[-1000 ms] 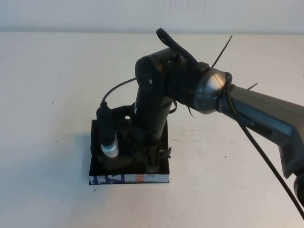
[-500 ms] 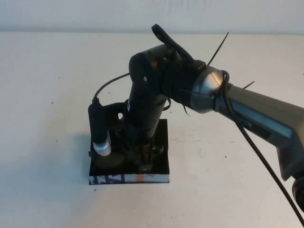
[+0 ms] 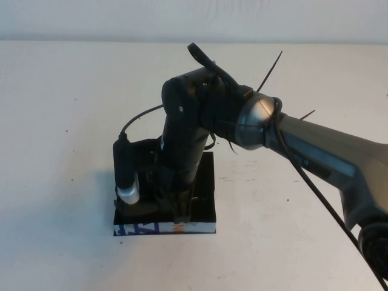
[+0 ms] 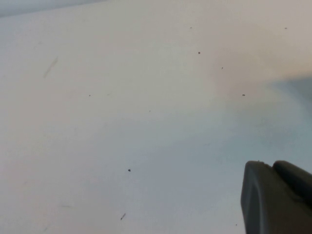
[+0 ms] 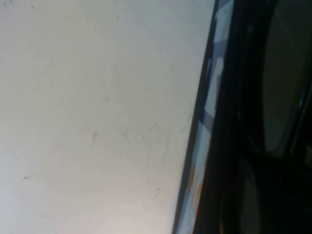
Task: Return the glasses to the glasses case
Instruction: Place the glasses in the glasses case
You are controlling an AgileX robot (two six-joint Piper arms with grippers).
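Observation:
The black glasses case (image 3: 206, 206) lies open on the table, its white front edge printed with blue and orange toward me; that edge also shows in the right wrist view (image 5: 204, 122). My right gripper (image 3: 182, 213) reaches down inside the case, near its front wall. The arm hides part of the glasses in the high view. In the right wrist view a dark frame with a greyish lens (image 5: 285, 73) lies inside the case. My left gripper (image 4: 278, 195) shows only in the left wrist view, shut and empty over bare table, away from the case.
The white table (image 3: 73, 121) spreads around the case on all sides. The right arm's wrist camera, a black cylinder with a white tip (image 3: 128, 176), hangs over the case's left side. Cables (image 3: 321, 200) trail along the right arm.
The right arm has swung a little to the left and dipped lower into the case. The glasses' temple, visible by the case's right wall a second ago, is now covered.

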